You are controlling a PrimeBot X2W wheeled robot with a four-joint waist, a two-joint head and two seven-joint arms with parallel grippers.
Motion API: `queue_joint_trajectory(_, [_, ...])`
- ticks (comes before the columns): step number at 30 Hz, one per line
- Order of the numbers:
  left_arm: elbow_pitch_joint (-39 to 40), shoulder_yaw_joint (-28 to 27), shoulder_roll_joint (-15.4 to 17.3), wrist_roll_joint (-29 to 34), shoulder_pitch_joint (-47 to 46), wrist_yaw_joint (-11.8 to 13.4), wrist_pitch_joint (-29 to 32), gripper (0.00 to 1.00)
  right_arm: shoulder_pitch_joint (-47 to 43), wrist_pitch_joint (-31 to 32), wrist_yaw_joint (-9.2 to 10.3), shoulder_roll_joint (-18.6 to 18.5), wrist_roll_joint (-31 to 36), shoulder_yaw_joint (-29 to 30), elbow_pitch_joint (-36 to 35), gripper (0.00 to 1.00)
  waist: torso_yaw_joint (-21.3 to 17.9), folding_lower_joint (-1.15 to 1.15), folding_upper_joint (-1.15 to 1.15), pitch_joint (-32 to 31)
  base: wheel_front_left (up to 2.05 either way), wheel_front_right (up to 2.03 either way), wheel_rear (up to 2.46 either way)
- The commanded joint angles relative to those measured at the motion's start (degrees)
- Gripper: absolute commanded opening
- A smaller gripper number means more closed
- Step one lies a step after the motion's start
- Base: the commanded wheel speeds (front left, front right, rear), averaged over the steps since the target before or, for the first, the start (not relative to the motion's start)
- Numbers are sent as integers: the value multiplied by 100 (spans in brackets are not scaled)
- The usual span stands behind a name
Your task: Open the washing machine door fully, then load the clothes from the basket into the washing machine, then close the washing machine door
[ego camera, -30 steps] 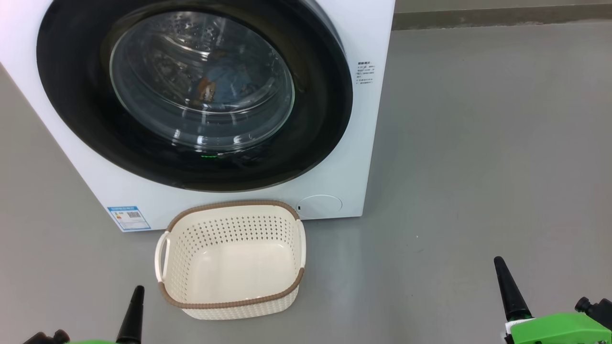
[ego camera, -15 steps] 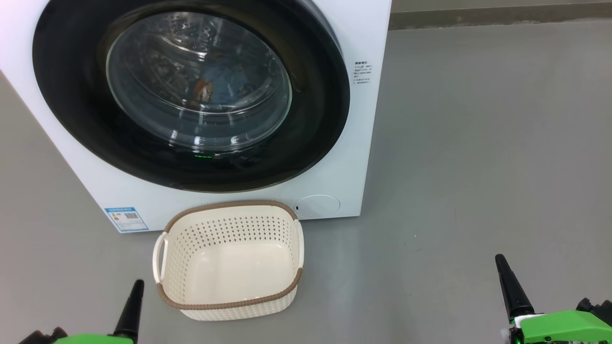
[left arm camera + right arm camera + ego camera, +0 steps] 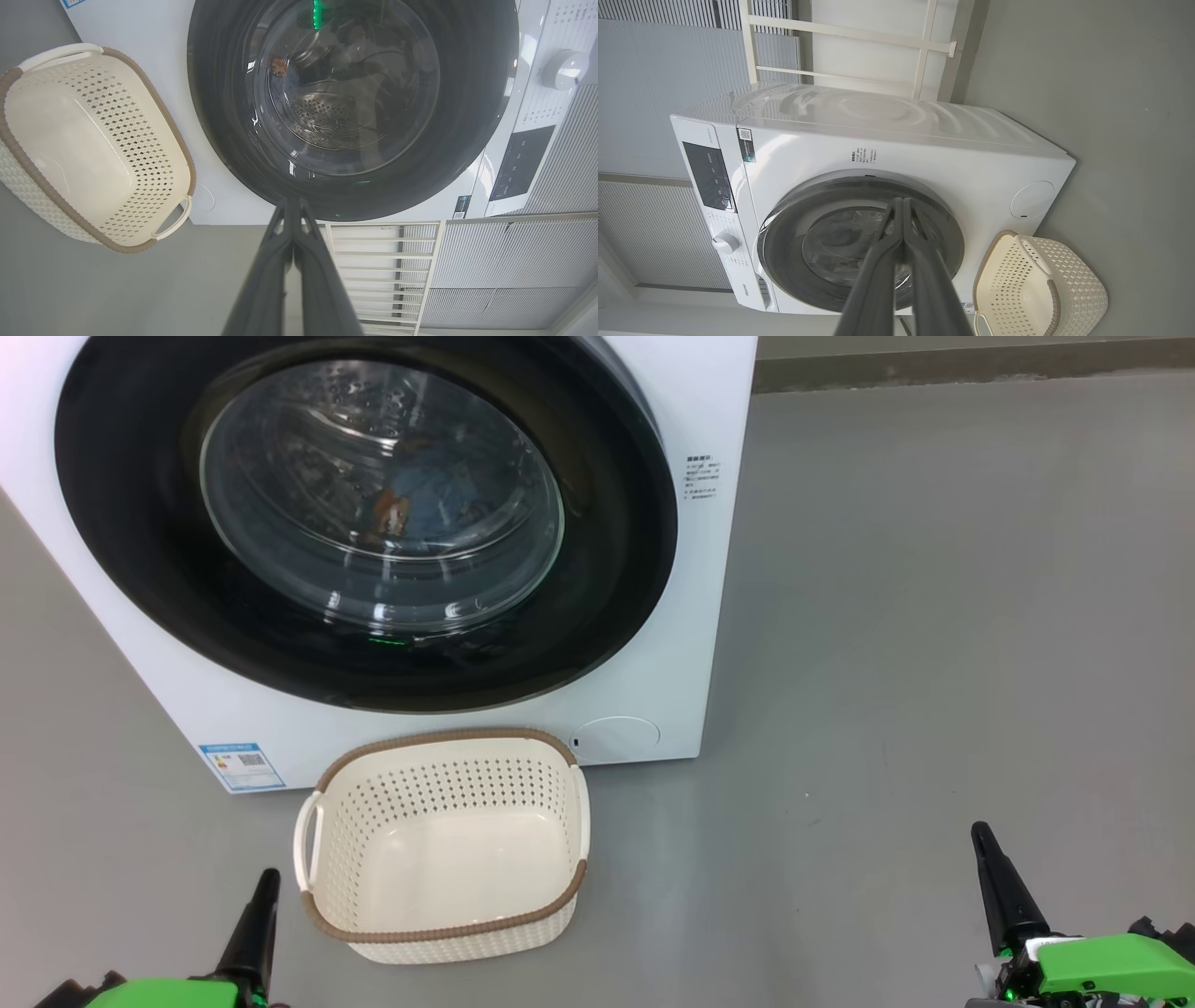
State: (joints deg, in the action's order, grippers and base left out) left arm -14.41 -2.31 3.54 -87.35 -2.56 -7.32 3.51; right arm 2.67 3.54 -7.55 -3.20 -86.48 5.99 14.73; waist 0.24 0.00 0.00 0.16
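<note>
Left gripper (image 3: 267, 885): fingers pressed together, nothing held, low over grey floor (image 3: 934, 616). Basket (image 3: 439, 739) just ahead to its right, near the washing machine (image 3: 700, 616) front. Right gripper (image 3: 980, 835): fingers also together, nothing held; basket well off to its left. Washing machine door (image 3: 611, 569) closed, ahead of both. Blue clothes (image 3: 425, 509) lie behind its glass.

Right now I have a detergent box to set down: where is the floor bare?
Bare floor spreads right of the washing machine, ahead of the right gripper. A narrower patch lies left of the basket. Crowded between basket and machine front.
</note>
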Motion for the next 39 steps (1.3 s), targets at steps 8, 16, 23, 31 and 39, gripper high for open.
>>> queue_joint_trajectory(8, [50, -267, 40, -522, -338, -16, 161, 0, 330, 175, 6, -56, -585, -73, -84, 0, -21, 0, 0, 2, 0, 0, 0])
queue_joint_trajectory(16, [41, -291, 28, -589, -352, -16, 194, 0, 341, 206, 6, -48, -660, -57, -77, 0, -24, 0, 0, 2, 0, 0, 0])
queue_joint_trajectory(23, [40, -303, 20, -580, -353, -16, 203, 0, 342, 214, 6, -41, -651, -47, -76, 0, -24, 0, 0, 2, 0, 0, 0])
queue_joint_trajectory(31, [40, -315, 11, -570, -354, -16, 213, 0, 343, 223, 6, -33, -642, -36, -75, 0, -24, 0, 0, 2, 0, 0, 0])
queue_joint_trajectory(39, [39, -327, 3, -559, -355, -16, 223, 0, 344, 232, 6, -26, -633, -25, -75, 0, -24, 0, 0, 2, 0, 0, 0])
